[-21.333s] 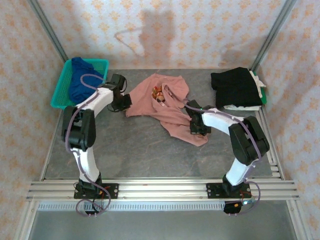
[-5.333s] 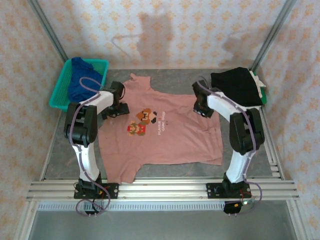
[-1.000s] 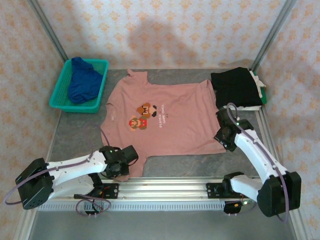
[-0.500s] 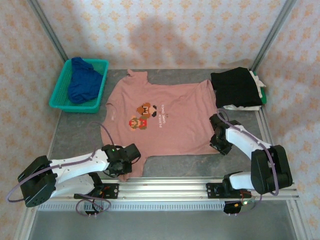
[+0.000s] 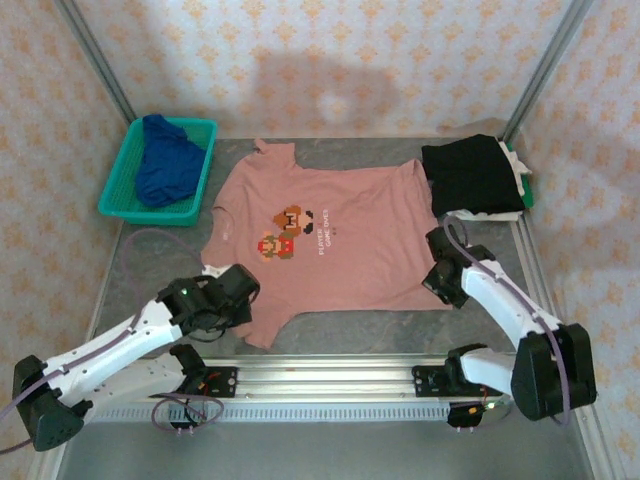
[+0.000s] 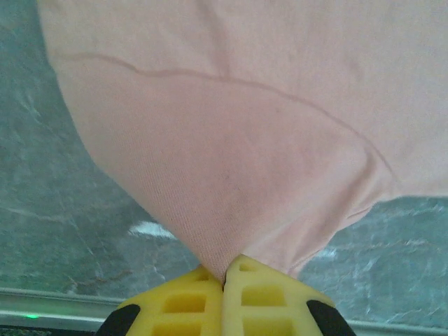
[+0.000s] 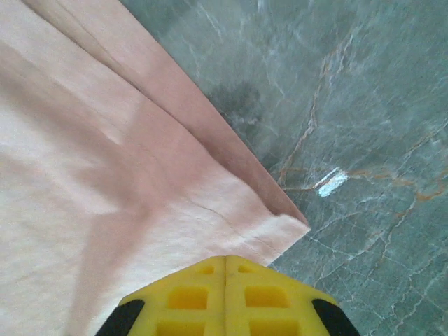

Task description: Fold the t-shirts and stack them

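The yellow foam pads of the left gripper [image 6: 224,278] are pressed together on a pinch of the dusty-pink cloth t-shirt [image 6: 231,133], which is drawn into a tented peak between them. The right gripper [image 7: 224,264] is likewise clenched, its pads meeting on the hem just beside the shirt's near-right corner; a grip there is judged likely, though the cloth between the pads is hidden. In the top view the left gripper [image 5: 235,298] is seen at the near-left sleeve and the right gripper [image 5: 443,282] at the near-right hem corner, so each arm is served by its own end and neither is nearer overall. From both sets of jaws the dusty-pink cloth t-shirt [image 5: 340,225] is spread away toward the far side, print up, its long axis running from the collar at left to the hem at right; a fold is therefore judged to call for the near side being carried far. The lifted peak and the flat doubled hem edge on the grey marbled table [image 7: 350,105] are given by the wrist views; the royal-blue t-shirt [image 5: 160,165] in the teal plastic mesh basket [image 5: 118,205] at far left and the folded black t-shirt [image 5: 470,172] at far right are given by the top view.
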